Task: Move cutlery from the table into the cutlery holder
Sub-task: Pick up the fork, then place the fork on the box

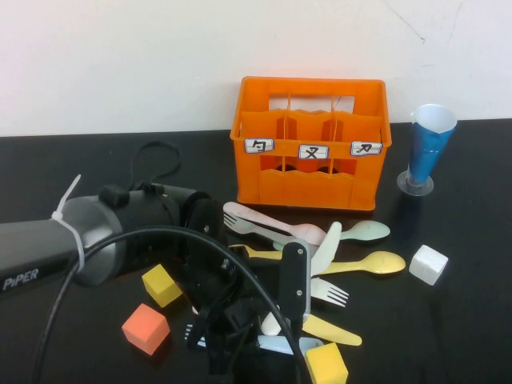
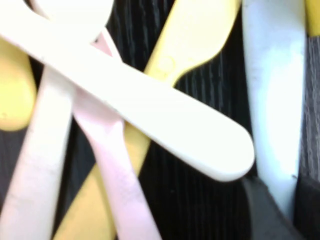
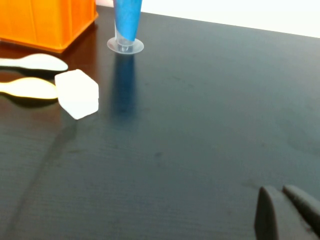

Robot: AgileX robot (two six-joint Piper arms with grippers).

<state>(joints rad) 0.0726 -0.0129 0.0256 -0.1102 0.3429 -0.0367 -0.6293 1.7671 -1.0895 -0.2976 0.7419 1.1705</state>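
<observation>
While the left gripper (image 1: 276, 308) hangs low over the cutlery (image 1: 320, 248), its fingers closed on a light blue utensil, the pile lies just near of the cutlery holder (image 1: 310, 144) at table centre. Right gripper (image 3: 287, 212): near right, fingertips pressed together, empty. White cube (image 1: 428, 264) sits right of the spoons.

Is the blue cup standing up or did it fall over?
Standing up. The blue cup rests on its clear round base, wide mouth on top, right of the orange crate. The left gripper is over the cutlery.
</observation>
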